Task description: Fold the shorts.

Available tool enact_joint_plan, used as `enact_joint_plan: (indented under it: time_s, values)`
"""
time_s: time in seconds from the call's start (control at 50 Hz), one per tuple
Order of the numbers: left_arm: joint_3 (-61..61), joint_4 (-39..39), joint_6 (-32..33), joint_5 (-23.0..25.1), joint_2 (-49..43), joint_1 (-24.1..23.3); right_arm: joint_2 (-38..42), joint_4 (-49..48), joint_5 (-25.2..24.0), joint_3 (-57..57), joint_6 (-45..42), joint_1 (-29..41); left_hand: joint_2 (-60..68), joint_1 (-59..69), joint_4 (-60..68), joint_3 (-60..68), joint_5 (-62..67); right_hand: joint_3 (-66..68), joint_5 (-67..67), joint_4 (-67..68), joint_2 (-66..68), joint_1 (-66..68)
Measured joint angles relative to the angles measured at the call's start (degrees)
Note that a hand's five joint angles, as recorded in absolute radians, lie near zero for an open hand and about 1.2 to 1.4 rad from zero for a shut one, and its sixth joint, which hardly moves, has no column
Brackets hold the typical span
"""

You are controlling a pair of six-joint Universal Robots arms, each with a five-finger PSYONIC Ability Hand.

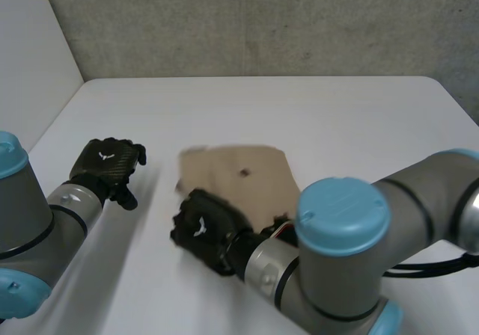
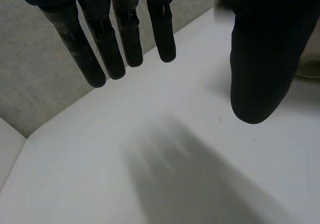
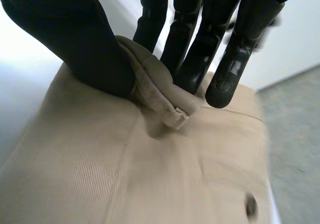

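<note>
The tan corduroy shorts point(image 1: 243, 176) lie folded near the middle of the white table point(image 1: 299, 118), a dark button point(image 1: 244, 173) on top. My right hand point(image 1: 203, 229) is moving at their near left edge. In the right wrist view its thumb point(image 3: 85, 49) and fingers point(image 3: 200, 59) pinch a raised fold of the shorts point(image 3: 160, 96). My left hand point(image 1: 111, 164) hovers over bare table to the left of the shorts, apart from them. Its fingers point(image 2: 107, 49) and thumb point(image 2: 262, 69) hang straight and spread with nothing between them.
A grey concrete wall point(image 1: 262, 21) runs behind the table and a white panel point(image 1: 30, 66) stands at the left. The table's far edge and right corner point(image 1: 441, 88) are in view.
</note>
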Motion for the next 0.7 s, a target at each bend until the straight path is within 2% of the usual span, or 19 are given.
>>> enact_joint_plan:
  time_s: [0.04, 0.06, 0.08, 0.1, 0.12, 0.18, 0.22, 0.34, 0.44, 0.58, 0.7]
  values:
    - [0.0, 0.0, 0.0, 0.0, 0.1, 0.0, 0.9, 0.1, 0.1, -0.5, -0.2, 0.3, -0.1, 0.0, -0.1, -0.1, -0.2, -9.6, -8.1, -9.4, -10.2, -8.2]
    - [0.1, 0.0, 0.0, 0.0, 0.1, 0.0, 1.5, 0.2, 0.9, -1.0, -0.3, 0.4, -0.7, -0.6, -0.9, -1.0, -0.9, -27.1, -24.7, -26.9, -27.0, -24.1]
    - [0.1, 0.1, 0.0, 0.0, 0.2, -0.1, 1.6, 0.2, 1.4, -1.2, -0.2, 0.3, -0.8, -0.7, -1.0, -1.1, -0.9, -27.1, -24.7, -26.9, -27.0, -24.1]
    - [0.2, 0.1, 0.0, 0.0, 0.2, -0.1, 1.6, 0.1, 1.8, -1.4, -0.1, 0.3, -0.8, -0.7, -1.0, -1.1, -0.9, -35.0, -32.2, -34.8, -35.0, -31.7]
    - [0.4, 0.2, 0.0, 0.1, 0.3, -0.3, 1.3, 0.0, 3.2, -1.7, 0.4, 0.0, -1.6, -2.0, -1.9, -2.2, -1.8, -49.1, -44.3, -47.9, -48.5, -40.8]
    - [1.1, 0.4, -0.1, 0.1, 0.5, -0.8, -0.7, -0.4, 5.5, -2.0, 2.5, -0.9, -2.2, -2.4, -2.6, -2.7, -2.5, -56.1, -51.3, -54.3, -54.2, -44.2]
    - [1.6, 0.5, -0.1, 0.1, 0.7, -1.2, -2.2, -0.5, 6.5, -2.0, 4.1, -1.5, -2.6, -2.4, -2.9, -2.7, -2.9, -56.5, -51.7, -54.3, -54.4, -44.2]
    - [5.1, 1.0, -2.5, -0.3, 1.4, -4.1, -10.3, -0.5, 8.0, 0.0, 20.6, -5.4, -3.3, -2.4, -3.6, -3.7, -3.6, -56.5, -51.7, -54.3, -54.4, -44.2]
    - [8.3, 0.8, -8.6, -2.1, 1.5, -8.1, -15.1, 0.5, 7.5, 2.7, 34.5, -10.6, -3.3, -2.4, -3.6, -3.7, -3.6, -56.5, -51.7, -54.3, -54.4, -44.2]
    - [10.3, -0.3, -15.7, -6.1, -0.4, -14.7, -15.2, 4.0, 6.5, 4.2, 38.0, -16.1, -3.3, -2.4, -3.6, -3.7, -3.6, -56.5, -51.7, -54.3, -54.4, -44.2]
    - [11.0, -2.8, -18.5, -10.7, -5.8, -20.4, -9.9, 7.7, 6.5, 2.6, 37.5, -17.5, -5.1, -5.2, -5.3, -5.3, -5.2, -56.5, -51.7, -54.3, -54.4, -44.2]
